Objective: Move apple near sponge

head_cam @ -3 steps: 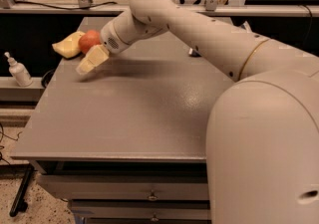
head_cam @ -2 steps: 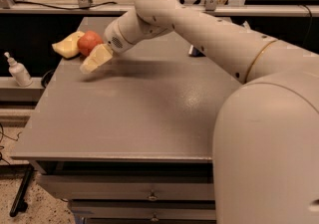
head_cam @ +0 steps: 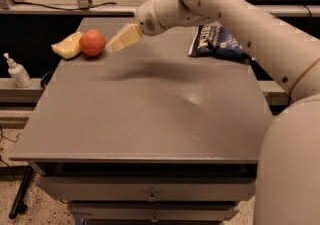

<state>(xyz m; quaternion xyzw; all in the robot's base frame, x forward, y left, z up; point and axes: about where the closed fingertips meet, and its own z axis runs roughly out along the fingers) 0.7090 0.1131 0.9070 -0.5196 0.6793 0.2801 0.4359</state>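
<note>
The red-orange apple (head_cam: 92, 42) sits on the grey table (head_cam: 150, 114) at its far left corner. It touches the right side of the pale yellow sponge (head_cam: 67, 46). My gripper (head_cam: 124, 37), with cream pads, hangs just right of the apple and slightly above the table. It is apart from the apple and holds nothing. The white arm reaches in from the upper right.
A dark blue snack bag (head_cam: 220, 41) lies at the far right of the table, partly behind the arm. A small white bottle (head_cam: 17, 71) stands on a lower ledge left of the table. Drawers (head_cam: 150, 196) are below the front edge.
The gripper has drawn back to the right and up, away from the apple. The apple stays beside the sponge. The view now takes in the blue bag.
</note>
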